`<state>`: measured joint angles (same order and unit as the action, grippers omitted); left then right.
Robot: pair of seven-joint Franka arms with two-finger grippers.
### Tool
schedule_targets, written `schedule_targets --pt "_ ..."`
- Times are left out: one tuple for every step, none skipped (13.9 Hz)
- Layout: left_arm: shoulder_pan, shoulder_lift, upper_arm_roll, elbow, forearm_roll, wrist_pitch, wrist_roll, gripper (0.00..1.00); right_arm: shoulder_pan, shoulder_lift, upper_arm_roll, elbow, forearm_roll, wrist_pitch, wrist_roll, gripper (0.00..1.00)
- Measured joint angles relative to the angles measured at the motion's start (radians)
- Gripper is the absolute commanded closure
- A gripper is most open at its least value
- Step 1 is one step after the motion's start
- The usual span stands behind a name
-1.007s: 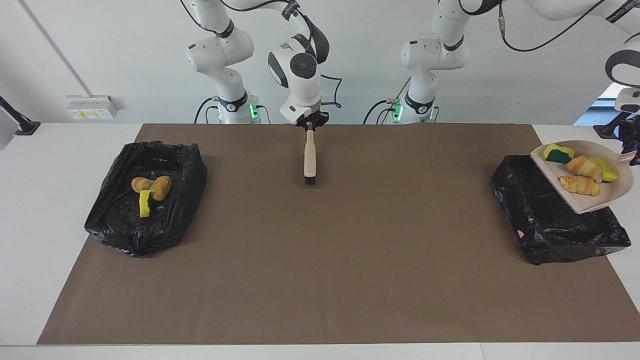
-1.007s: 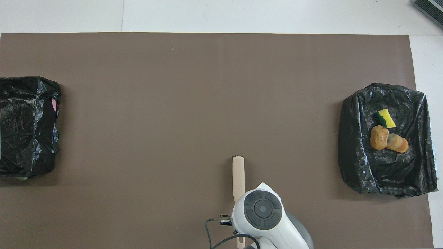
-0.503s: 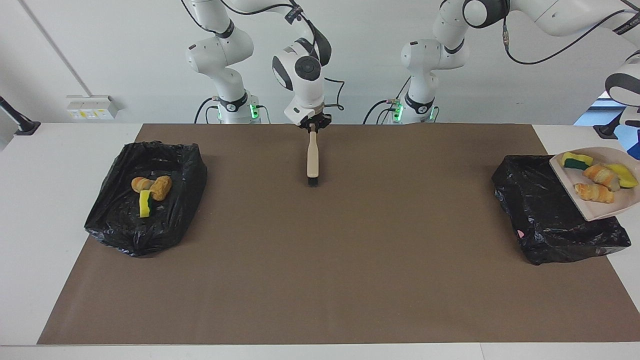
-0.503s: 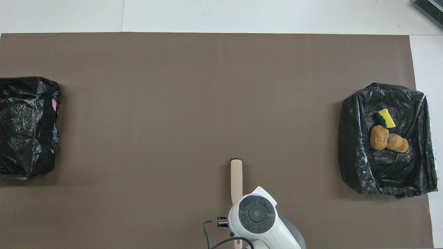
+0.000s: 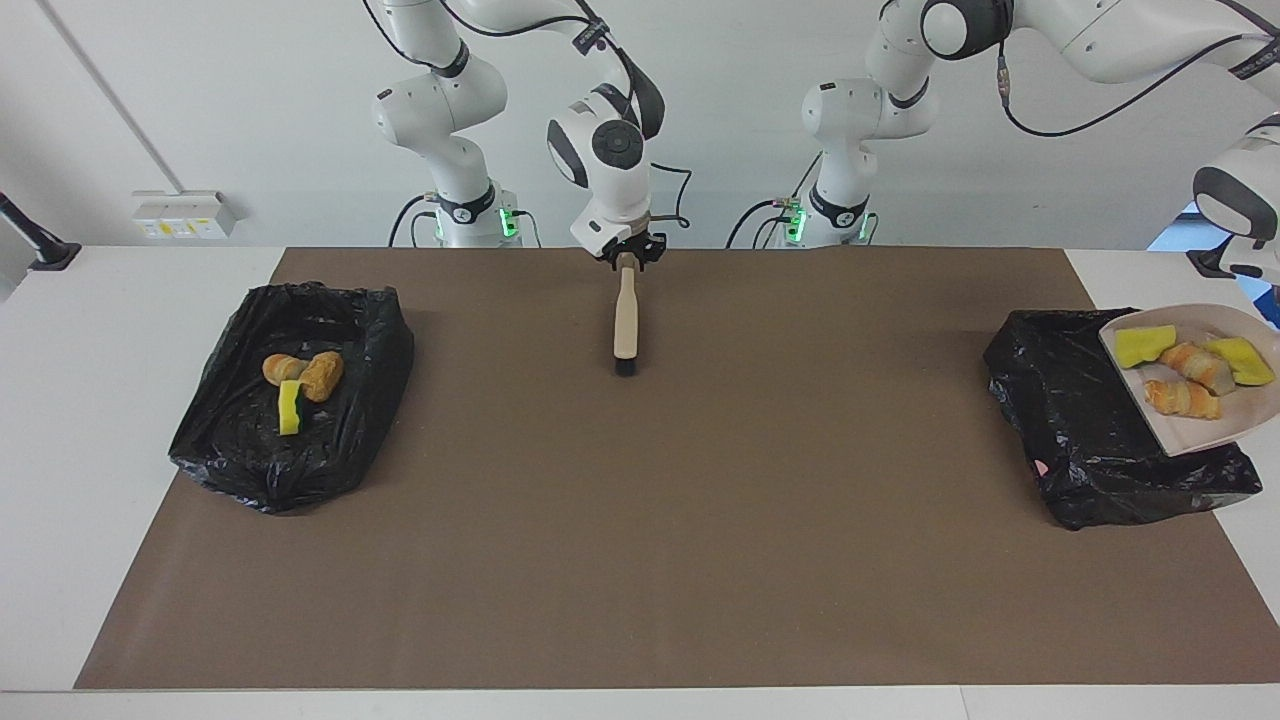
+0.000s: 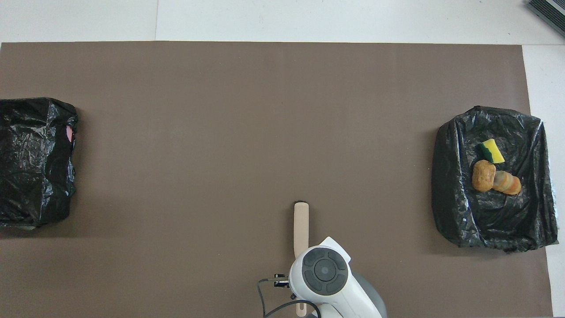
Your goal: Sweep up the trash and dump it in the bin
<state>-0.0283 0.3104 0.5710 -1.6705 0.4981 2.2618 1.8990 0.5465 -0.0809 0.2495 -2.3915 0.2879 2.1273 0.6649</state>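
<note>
The beige dustpan [image 5: 1240, 412] hangs over the black-bagged bin [image 5: 1080, 440] at the left arm's end of the table. It carries trash: two yellow sponge pieces [image 5: 1145, 345] and two striped bread-like pieces [image 5: 1182, 400]. Its handle runs off the view's edge under the left arm's wrist [image 5: 1235, 190], where my left gripper is cut off. The beige brush [image 5: 625, 320] lies on the brown mat with its bristles pointing away from the robots. My right gripper [image 5: 626, 258] is at the end of its handle. From overhead the brush [image 6: 301, 225] shows, but the right arm's wrist [image 6: 324, 271] hides the gripper.
A second black-bagged bin [image 5: 290, 450] at the right arm's end holds three trash pieces [image 5: 300, 380], also seen from overhead [image 6: 492, 172]. The bin at the left arm's end [image 6: 35, 163] shows no dustpan overhead. The brown mat [image 5: 640, 540] covers the table.
The dustpan has moved out toward the left arm's end of the table and lower, and its pieces have shifted on it. The right gripper and brush have shifted only slightly.
</note>
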Motion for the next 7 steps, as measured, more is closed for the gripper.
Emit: schedule_targets --pt "-0.004 0.000 -0.004 0.000 0.032 -0.001 -0.014 1.00 0.001 0.000 0.000 0.010 0.000 0.000 0.000 0.00" --pt "-0.006 0.000 -0.009 0.000 0.069 -0.008 -0.021 1.00 0.001 0.000 0.000 0.024 0.000 -0.001 0.000 0.00" --pt "-0.006 0.000 -0.015 0.001 0.107 -0.029 -0.032 1.00 0.001 0.000 -0.001 0.038 -0.001 -0.001 0.000 0.00" --pt "-0.007 -0.001 -0.025 0.001 0.149 -0.061 -0.054 1.00 0.000 0.000 -0.003 0.054 -0.002 -0.002 0.000 0.00" --pt "-0.007 -0.003 -0.036 0.002 0.189 -0.093 -0.079 1.00 -0.002 -0.001 -0.007 0.069 -0.008 -0.002 0.000 0.00" --pt "-0.007 -0.008 -0.050 0.002 0.233 -0.123 -0.107 1.00 -0.007 -0.001 -0.012 0.084 -0.030 -0.002 0.000 0.00" --pt "-0.007 -0.014 -0.065 0.002 0.278 -0.148 -0.131 1.00 -0.021 -0.001 -0.016 0.098 -0.061 -0.002 0.000 0.00"
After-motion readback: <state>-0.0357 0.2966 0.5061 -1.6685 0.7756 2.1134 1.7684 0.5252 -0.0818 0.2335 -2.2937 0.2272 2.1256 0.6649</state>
